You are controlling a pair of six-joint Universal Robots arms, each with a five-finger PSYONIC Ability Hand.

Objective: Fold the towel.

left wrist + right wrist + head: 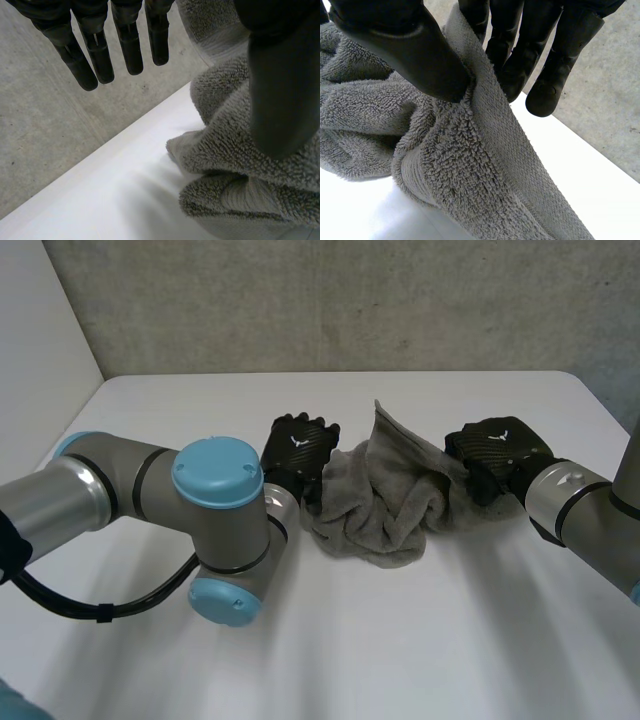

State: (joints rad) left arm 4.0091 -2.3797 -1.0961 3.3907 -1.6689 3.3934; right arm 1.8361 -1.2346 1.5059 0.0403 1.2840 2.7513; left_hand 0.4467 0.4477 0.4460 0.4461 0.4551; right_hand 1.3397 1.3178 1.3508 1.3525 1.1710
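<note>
Towel (375, 500), grey and crumpled, lies mid-table (400, 640) between the hands, its long axis running from one hand to the other and one corner standing up towards the far edge. Left hand (300, 445) at its left end has its fingers straight and spread. Right hand (495, 448) pinches the right edge between thumb and fingers.

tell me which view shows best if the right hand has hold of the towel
The right wrist view: the right hand pinches a fold of the towel between thumb and fingers. The head view gives the hand's back at the towel's edge. The left wrist view gives bunched towel.
</note>
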